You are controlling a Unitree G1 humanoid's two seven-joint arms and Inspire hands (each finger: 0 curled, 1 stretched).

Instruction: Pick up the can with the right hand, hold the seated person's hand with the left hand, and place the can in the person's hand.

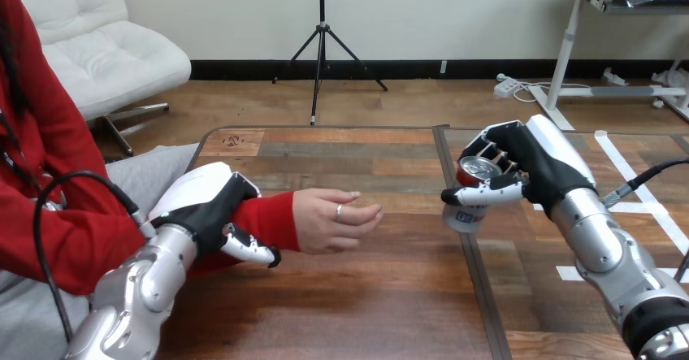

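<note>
My right hand (pixel 532 165) is shut on a red and white can (pixel 470 201), fingers round its far side and thumb across its front. The can tilts slightly and hangs just above the wooden table (pixel 366 311), right of centre. The person's hand (pixel 333 220) is held just above the table at the middle, fingers pointing right toward the can, a short gap away. My left hand (pixel 203 206) lies over the person's red-sleeved forearm just behind the wrist. Its fingers reach over the top and its thumb curls in at the near side.
A dark seam (pixel 470 271) runs front to back across the table, under the can. The person sits at the table's left side. Bare wood lies in front of the person's hand and toward the near edge.
</note>
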